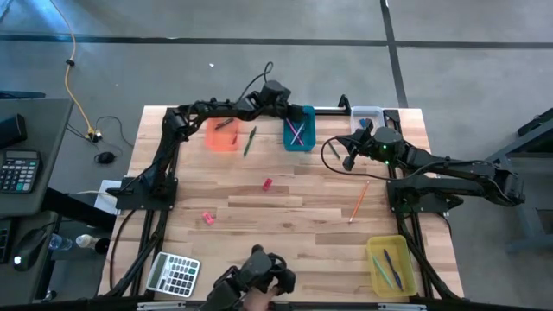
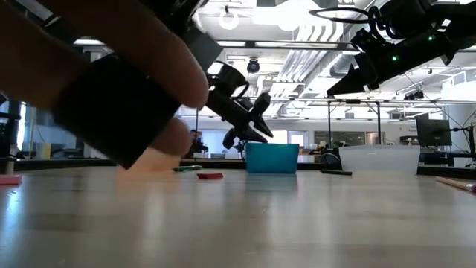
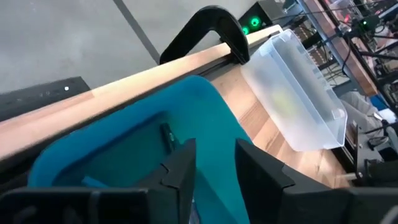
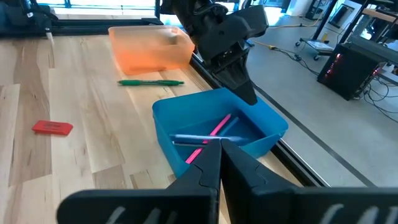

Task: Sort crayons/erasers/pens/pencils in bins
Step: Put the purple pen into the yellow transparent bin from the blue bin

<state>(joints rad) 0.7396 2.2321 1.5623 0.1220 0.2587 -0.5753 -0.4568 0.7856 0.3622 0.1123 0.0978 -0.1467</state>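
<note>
High view: the wooden table point(image 1: 285, 233) carries the teal bin point(image 1: 299, 135) and orange bin point(image 1: 222, 135) along its far edge, the clear bin point(image 1: 366, 115) at the far right corner, and the yellow bin point(image 1: 390, 266) at the near right corner. The left gripper point(image 1: 292, 113) hangs over the teal bin, fingers parted and empty. The right gripper point(image 1: 350, 161) hovers right of it, fingers closed together. A pink pencil point(image 4: 209, 137) lies in the teal bin, an orange pencil point(image 1: 359, 200) right of centre, a red eraser point(image 1: 267, 183) mid-table.
</note>
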